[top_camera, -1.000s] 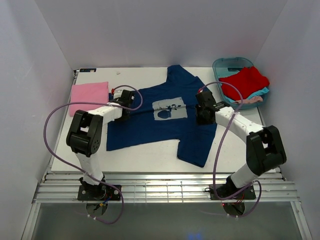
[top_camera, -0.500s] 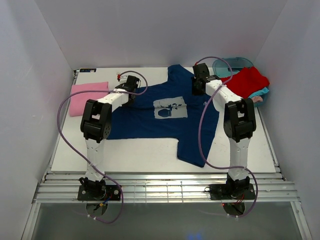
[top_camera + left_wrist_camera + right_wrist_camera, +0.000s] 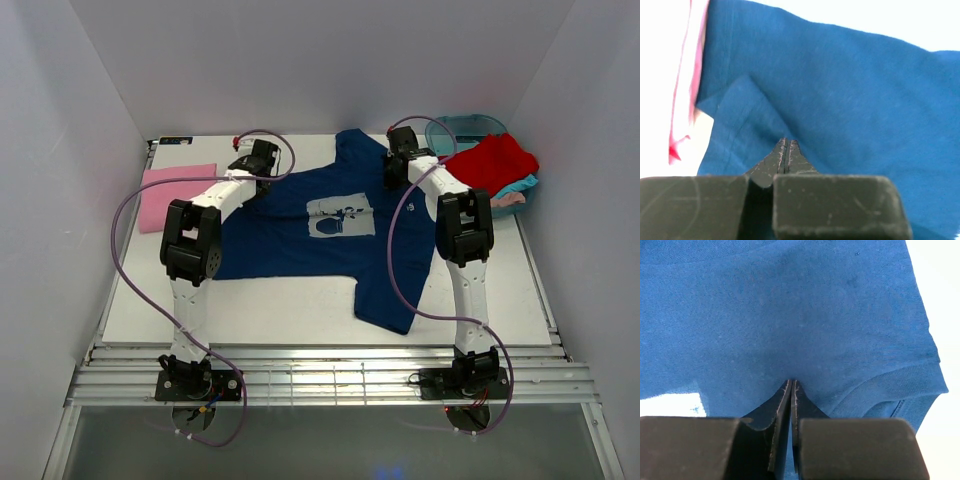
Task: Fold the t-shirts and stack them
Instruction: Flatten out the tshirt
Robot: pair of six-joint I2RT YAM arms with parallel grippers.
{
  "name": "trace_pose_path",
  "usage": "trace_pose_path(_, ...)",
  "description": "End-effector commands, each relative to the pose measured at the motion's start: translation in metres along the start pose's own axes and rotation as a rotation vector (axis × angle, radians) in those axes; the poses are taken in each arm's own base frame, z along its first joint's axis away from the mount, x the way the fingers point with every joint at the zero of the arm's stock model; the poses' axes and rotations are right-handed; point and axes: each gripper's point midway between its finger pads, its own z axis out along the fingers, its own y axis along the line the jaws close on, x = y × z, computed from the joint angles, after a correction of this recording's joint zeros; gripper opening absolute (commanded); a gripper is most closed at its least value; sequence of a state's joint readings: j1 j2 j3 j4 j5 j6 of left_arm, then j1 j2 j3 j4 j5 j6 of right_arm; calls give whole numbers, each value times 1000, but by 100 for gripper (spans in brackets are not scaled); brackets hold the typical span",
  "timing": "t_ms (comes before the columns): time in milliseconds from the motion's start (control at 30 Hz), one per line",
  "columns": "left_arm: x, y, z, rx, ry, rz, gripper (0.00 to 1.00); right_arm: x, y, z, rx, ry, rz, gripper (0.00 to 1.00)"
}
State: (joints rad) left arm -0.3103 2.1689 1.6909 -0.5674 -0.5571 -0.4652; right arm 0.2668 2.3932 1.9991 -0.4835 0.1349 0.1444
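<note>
Both arms have swung from beside the print out to the far side of the navy t-shirt (image 3: 300, 240), which lies flat and unfolded mid-table. Left gripper (image 3: 785, 145): jaws clenched, pinching navy cloth near the bottom hem. Right gripper (image 3: 791, 385): jaws clenched, pinching cloth at the far shoulder. Pink t-shirt (image 3: 175, 195): folded, far left; apparently the one item done. Red t-shirt (image 3: 490, 165) and teal t-shirt (image 3: 520, 187): heaped in the tub (image 3: 450, 128), pending. Table (image 3: 300, 310): white, matte. Plain white walls enclose three sides.
</note>
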Motion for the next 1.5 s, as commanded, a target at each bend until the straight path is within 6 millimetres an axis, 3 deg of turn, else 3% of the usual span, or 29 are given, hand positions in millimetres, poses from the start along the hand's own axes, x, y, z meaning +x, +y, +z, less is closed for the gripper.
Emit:
trace_pose_path(0,-34,-1,-11,15,-65,-65,0,-14,-2,1,-20,-31,-16,8)
trace_pose_path(133,-40,-2,1,5,-68,-81,0,-7,-6,9,-22,-13,-11,8)
trace_pose_path(200,-25,-3,20,-13,-24,-56,0,-3,-5,14,-28,-2,-10,8)
trace_pose_path(233,-27,-2,25,-17,-18,-61,0,-1,-5,15,-29,1,-7,8)
trace_pose_path(300,-6,-4,43,-32,44,-38,0,2,-6,19,-25,9,-9,8)
trace_pose_path(500,20,-8,71,-28,124,-10,0,5,-10,26,-20,22,2,8)
trace_pose_path(667,27,-8,83,-29,148,-11,0,4,-16,29,-13,39,24,8)
trace_pose_path(900,8,-23,98,9,125,-21,0,5,-35,28,33,54,64,8)
trace_pose_path(1067,-19,-43,102,87,66,-3,0,13,-51,26,52,82,93,8)
trace_pose_path(1267,-28,-39,99,82,26,5,0,12,-48,25,2,74,64,8)
trace_pose_path(1333,-45,-38,86,109,-18,11,0,5,-44,23,-27,46,48,8)
trace_pose_path(1400,-61,-38,75,125,-63,-4,0,-12,-39,9,-55,-12,32,8)
trace_pose_path(1433,-81,-37,59,147,-103,-17,0,-13,-39,8,-60,-43,25,9)
trace_pose_path(1467,-94,-38,49,166,-134,-28,0,-32,-38,-15,-65,-108,19,11)
